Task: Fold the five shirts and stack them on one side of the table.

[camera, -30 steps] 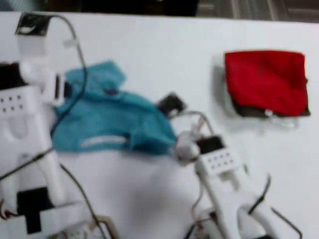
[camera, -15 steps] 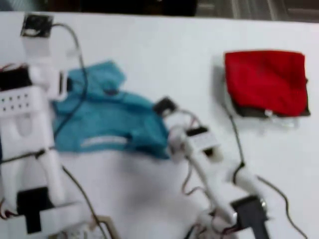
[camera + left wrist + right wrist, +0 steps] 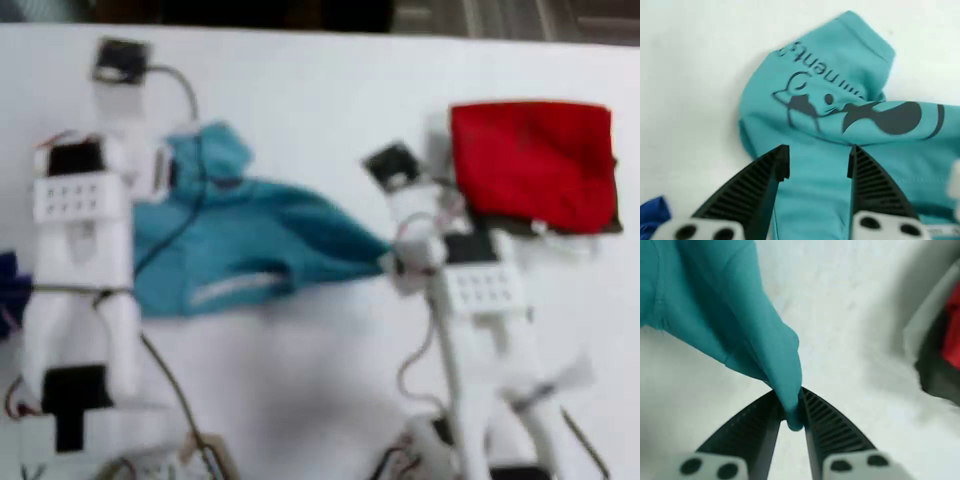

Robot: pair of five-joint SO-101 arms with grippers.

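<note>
1. Teal shirt [image 3: 250,245]: lies rumpled at centre-left of the high view on the white desk [image 3: 300,90]. Print side is up. One end is drawn out to a point toward frame right.
2. Right jaws: pinched shut on that drawn-out tip, with teal cloth bunched between them.
3. Left jaws: spread apart and empty, poised low over the shirt's printed end.
4. Stack: folded red shirt [image 3: 532,165] at upper right, on top of a dark garment [image 3: 500,222] and near the right jaws.
5. Blue cloth [image 3: 652,215]: a scrap at the desk's left edge.
6. Step, as judged: spreading the teal shirt flat before folding. Next, the left jaws should close on the printed end so both arms can tension the cloth.
</note>
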